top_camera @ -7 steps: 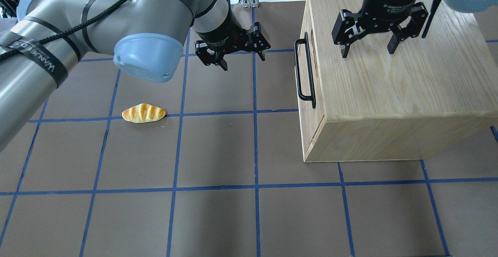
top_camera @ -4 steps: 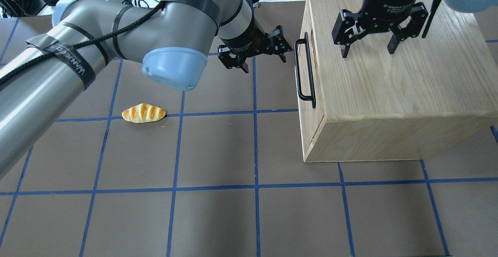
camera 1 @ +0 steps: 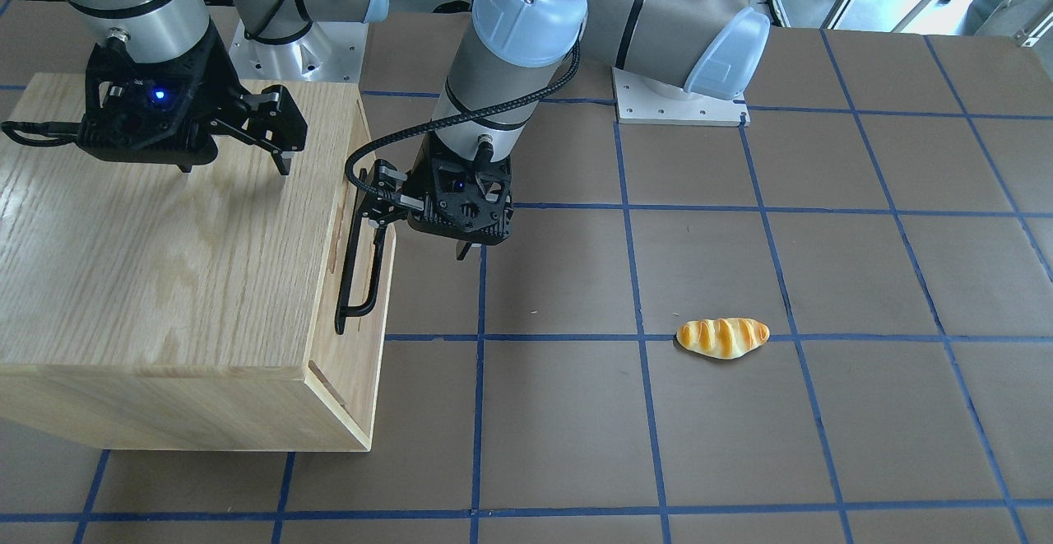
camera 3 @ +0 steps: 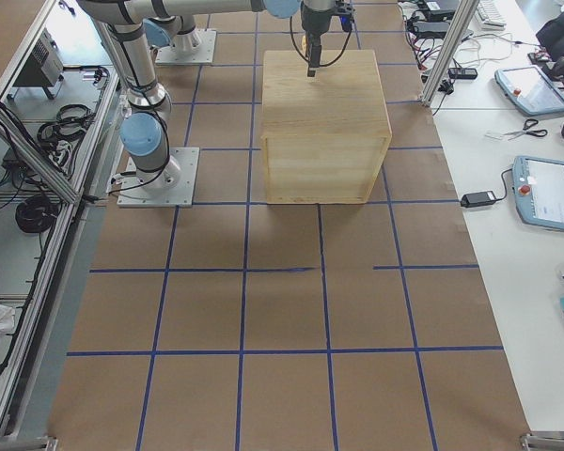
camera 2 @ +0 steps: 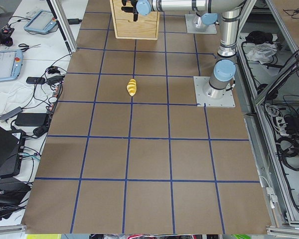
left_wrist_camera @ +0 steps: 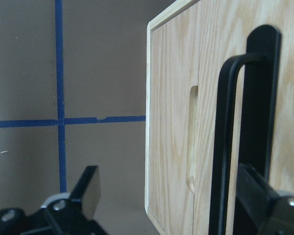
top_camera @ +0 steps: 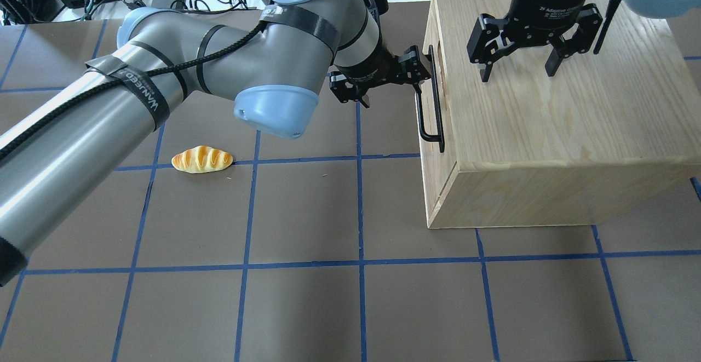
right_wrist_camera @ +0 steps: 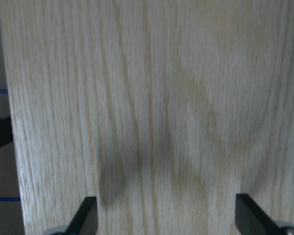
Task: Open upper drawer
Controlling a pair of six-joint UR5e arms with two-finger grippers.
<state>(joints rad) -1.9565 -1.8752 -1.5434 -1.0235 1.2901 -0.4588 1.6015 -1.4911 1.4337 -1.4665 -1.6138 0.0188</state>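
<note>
The upper drawer's pale front [top_camera: 429,104] [camera 1: 359,276] sits flush in the oak cabinet [top_camera: 547,121], shut. Its long black bar handle [top_camera: 419,104] [camera 1: 350,256] [left_wrist_camera: 224,147] stands off the front. My left gripper [top_camera: 393,89] [camera 1: 421,239] [left_wrist_camera: 169,169] is open at the far end of the handle. In the left wrist view the bar lies between the fingers, close beside the cabinet-side finger [left_wrist_camera: 264,205]. My right gripper [top_camera: 517,69] [camera 1: 237,164] [right_wrist_camera: 169,215] is open and empty, just above the cabinet top.
A toy bread roll [top_camera: 202,160] [camera 1: 722,337] lies on the brown table with blue tape lines [top_camera: 306,214], well left of the cabinet. The left arm's elbow [top_camera: 274,107] hangs over the table between roll and cabinet.
My left arm has swung right, from mid-table to the drawer handle, with the gripper still open. The right gripper, drawer and roll have not moved.
</note>
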